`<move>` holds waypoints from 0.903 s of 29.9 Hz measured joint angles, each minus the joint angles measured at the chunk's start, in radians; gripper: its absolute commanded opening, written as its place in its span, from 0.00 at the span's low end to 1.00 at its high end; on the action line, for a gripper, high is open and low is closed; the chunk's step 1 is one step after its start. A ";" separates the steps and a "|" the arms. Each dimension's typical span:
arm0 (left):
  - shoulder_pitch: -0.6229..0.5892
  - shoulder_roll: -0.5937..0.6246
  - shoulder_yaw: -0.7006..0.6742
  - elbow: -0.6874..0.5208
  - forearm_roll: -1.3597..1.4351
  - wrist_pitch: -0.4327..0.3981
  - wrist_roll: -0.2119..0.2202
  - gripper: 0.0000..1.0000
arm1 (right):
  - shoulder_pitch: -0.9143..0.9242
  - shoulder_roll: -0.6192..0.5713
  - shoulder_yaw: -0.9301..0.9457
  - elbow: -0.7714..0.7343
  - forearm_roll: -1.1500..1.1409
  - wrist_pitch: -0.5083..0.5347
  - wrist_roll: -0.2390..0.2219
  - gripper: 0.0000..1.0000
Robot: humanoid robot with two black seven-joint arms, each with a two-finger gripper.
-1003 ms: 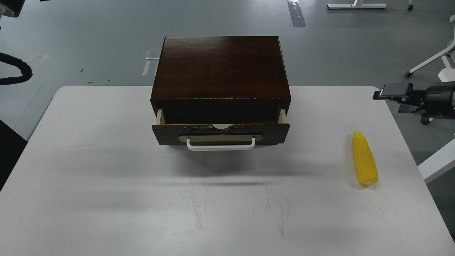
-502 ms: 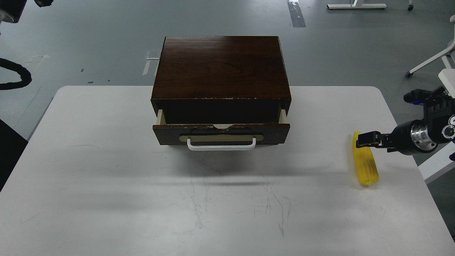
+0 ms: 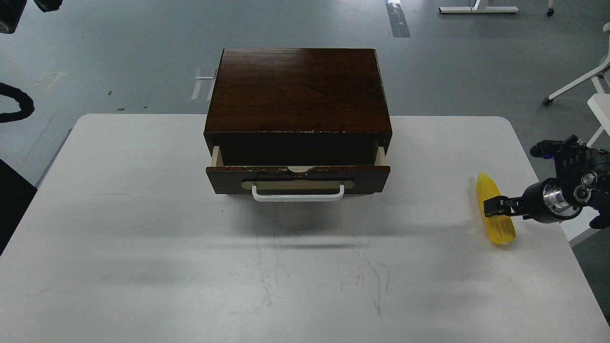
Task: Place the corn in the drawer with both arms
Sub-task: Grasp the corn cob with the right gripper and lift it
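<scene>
1. Head view, only one camera here. The right gripper (image 3: 495,208) comes in from the right edge, low over the white table (image 3: 143,238), sitting right across the middle of the corn (image 3: 495,224). It looks small and dark from this angle, so honestly I can't tell if the fingers are clamped on the cob, loose around it, or just over it.

2. The corn itself: bright yellow cob, bumpy kernel rows, tapered tip pointing away from the robot, on the far side of the fingers, and the blunt end poking out on the near side. It lies flat on the table near the right edge, angled slightly.

3. The drawer (image 3: 298,178) is well off to the left of those fingers, near the table's middle. It's pulled partway out of the dark brown cabinet (image 3: 298,90), pale inner sides showing, inside too dark to see. White bar handle (image 3: 298,194) on a tan plate faces the robot.

4. Left gripper isn't visible. Only a black cable loop (image 3: 14,102) and some dark bits show at the left edge, far from the corn.
</scene>
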 measured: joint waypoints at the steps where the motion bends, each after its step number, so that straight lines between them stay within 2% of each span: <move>1: 0.000 -0.001 0.000 0.000 0.000 0.000 0.000 0.98 | 0.000 0.006 0.001 0.000 0.002 0.000 0.000 0.64; 5: 0.000 -0.001 0.000 0.001 0.000 0.000 0.001 0.98 | 0.002 0.027 0.003 -0.001 0.003 0.000 0.000 0.50; 8: 0.000 0.004 0.000 0.002 0.000 0.000 0.001 0.98 | 0.003 0.029 0.003 -0.001 0.004 0.000 0.000 0.25; 12: 0.000 0.011 0.000 0.001 0.001 0.000 0.001 0.98 | 0.015 0.028 0.003 0.007 0.010 0.000 -0.001 0.02; 16: 0.000 0.014 0.000 0.002 0.001 0.000 0.001 0.98 | 0.059 0.005 0.010 0.032 0.013 0.000 -0.001 0.00; 21: 0.000 0.024 0.000 0.001 0.004 0.000 0.001 0.98 | 0.181 -0.092 0.015 0.128 0.001 0.000 0.001 0.00; 27: -0.002 0.033 -0.002 -0.001 0.009 0.000 0.002 0.98 | 0.396 -0.147 0.015 0.229 -0.034 0.000 0.004 0.00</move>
